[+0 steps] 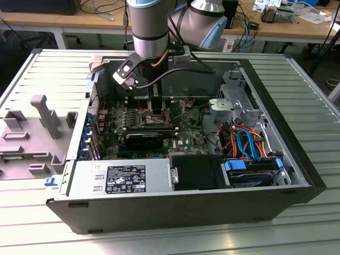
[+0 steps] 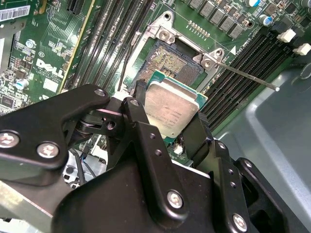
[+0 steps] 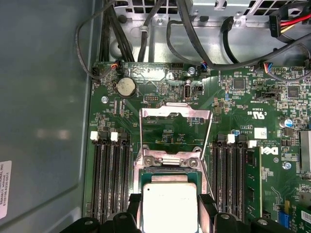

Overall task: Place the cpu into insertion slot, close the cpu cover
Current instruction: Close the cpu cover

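Observation:
The cpu point(image 2: 171, 108), a flat silver-grey square chip, is gripped at two opposite edges by my gripper point(image 2: 167, 115), whose black fingers point(image 2: 137, 104) are shut on it. It hangs slightly tilted just above the insertion slot point(image 2: 176, 65), whose dark pin field partly shows beyond the chip. In the first wrist view the cpu point(image 3: 170, 201) covers most of the slot's inside. The cpu cover point(image 3: 175, 114), a thin silvery frame, is flipped open away from the slot. Its lever wire point(image 2: 245, 74) sticks out sideways. In the exterior view my gripper point(image 1: 154, 104) reaches down into the open computer case.
Long black memory slots point(image 3: 111, 179) flank the socket on both sides. Black cables point(image 3: 146, 29) run along the board's edge by the case wall point(image 3: 43, 97). A grey drive cage point(image 1: 234, 103), orange and blue cables point(image 1: 247, 141) and a power supply point(image 1: 119, 178) fill the case.

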